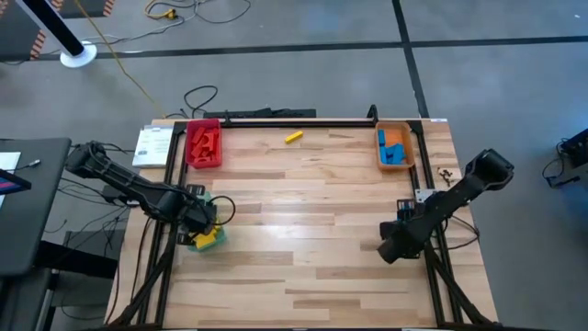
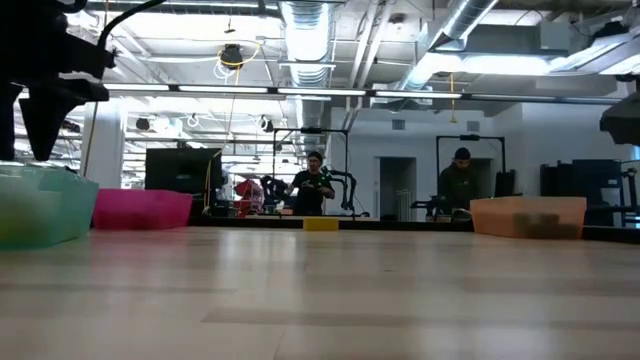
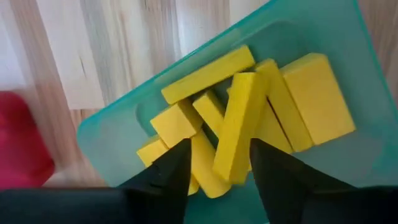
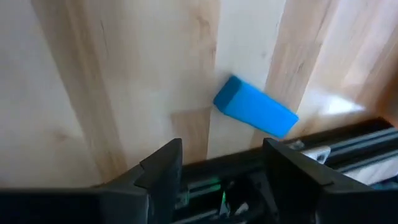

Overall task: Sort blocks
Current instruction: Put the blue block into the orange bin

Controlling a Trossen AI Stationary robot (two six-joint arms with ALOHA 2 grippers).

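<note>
Blocks are distributed over five places on the wooden bench (image 1: 312,221). Yellow blocks (image 3: 249,118) lie heaped in the green tray (image 3: 112,134), which sits at centre left of the high view; red blocks (image 1: 206,142) fill the red tray (image 1: 190,158) at upper left; blue blocks (image 1: 393,145) lie in the orange tray (image 1: 409,162) at upper right. One yellow block (image 1: 293,136) rests alone on the bench near the upper middle of the high view, between the red and orange trays. One blue block (image 4: 255,107) lies flat on the bench just beside the dark frame rail (image 4: 348,140) at the bench's right edge. The left tool (image 3: 214,163) hangs over the green tray with its fingers spread and nothing between them. The right tool (image 4: 217,163), at lower right of the high view, hangs near the blue block, fingers likewise spread and empty. Two people stand in the room behind, seen in the low view.
</note>
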